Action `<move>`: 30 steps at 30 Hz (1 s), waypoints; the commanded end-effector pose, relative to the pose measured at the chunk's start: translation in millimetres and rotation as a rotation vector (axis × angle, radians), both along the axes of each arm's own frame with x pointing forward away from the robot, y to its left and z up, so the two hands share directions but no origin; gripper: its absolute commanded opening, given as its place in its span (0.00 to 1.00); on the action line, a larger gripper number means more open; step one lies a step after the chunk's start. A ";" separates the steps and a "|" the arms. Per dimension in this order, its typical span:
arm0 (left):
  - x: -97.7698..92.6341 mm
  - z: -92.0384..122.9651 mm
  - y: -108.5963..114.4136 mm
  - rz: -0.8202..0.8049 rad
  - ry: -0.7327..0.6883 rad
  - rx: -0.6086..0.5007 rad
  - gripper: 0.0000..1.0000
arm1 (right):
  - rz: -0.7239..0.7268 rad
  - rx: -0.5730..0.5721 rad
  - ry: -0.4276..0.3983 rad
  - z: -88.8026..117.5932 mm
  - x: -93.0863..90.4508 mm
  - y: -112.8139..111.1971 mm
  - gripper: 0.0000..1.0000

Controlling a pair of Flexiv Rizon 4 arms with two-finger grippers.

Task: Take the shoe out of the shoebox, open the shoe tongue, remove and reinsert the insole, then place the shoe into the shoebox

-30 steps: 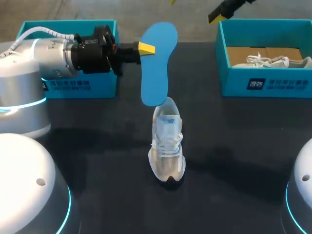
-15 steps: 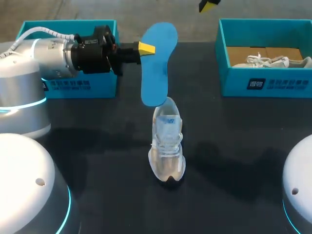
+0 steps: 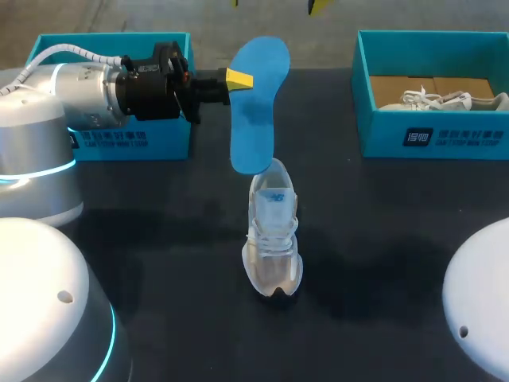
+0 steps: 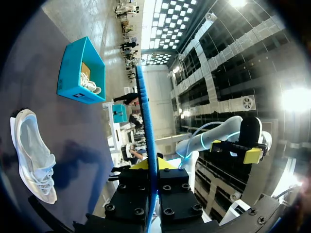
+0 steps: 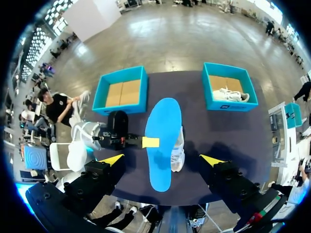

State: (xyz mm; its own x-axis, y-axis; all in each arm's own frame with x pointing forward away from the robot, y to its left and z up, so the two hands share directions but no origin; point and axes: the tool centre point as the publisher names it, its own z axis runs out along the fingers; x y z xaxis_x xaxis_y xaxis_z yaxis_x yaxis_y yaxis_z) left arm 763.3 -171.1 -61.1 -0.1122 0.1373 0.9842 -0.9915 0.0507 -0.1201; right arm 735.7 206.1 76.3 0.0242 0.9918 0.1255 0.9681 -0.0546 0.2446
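My left gripper [image 3: 238, 79] is shut on the edge of a blue insole [image 3: 258, 103], which it holds upright in the air above the heel of a white sneaker [image 3: 273, 239]. The sneaker stands on the dark table, toe toward the front edge. In the left wrist view the insole [image 4: 146, 131] runs edge-on out from between the fingers of the left gripper [image 4: 152, 170], with the sneaker [image 4: 31, 155] off to its left. My right gripper [image 5: 162, 159] hangs open high over the table, looking straight down on the insole [image 5: 163, 141] and the sneaker [image 5: 178, 150]. Only its yellow tips [image 3: 316, 6] show in the head view.
An open teal shoebox [image 3: 433, 131] at the back right holds another white shoe [image 3: 445, 99]. A second teal shoebox [image 3: 151, 139] stands at the back left, behind my left arm. My arms' white bases [image 3: 477, 310] fill the front corners.
The right gripper's yellow tips have slid leftward along the head view's top edge, and the right arm's white base has swung further into view. The left arm, insole and sneaker have not moved.
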 end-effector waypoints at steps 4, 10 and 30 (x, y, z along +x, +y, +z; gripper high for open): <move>-1.1 0.2 0.0 0.002 0.000 0.003 0.00 | -0.025 -0.141 0.023 -0.1 8.0 13.5 1.00; -1.1 0.2 0.0 0.002 0.000 0.003 0.00 | -0.023 -0.138 0.031 -1.8 11.3 15.8 1.00; -1.1 0.2 0.0 0.002 0.000 0.003 0.00 | -0.011 -0.059 0.047 -3.2 11.8 10.8 1.00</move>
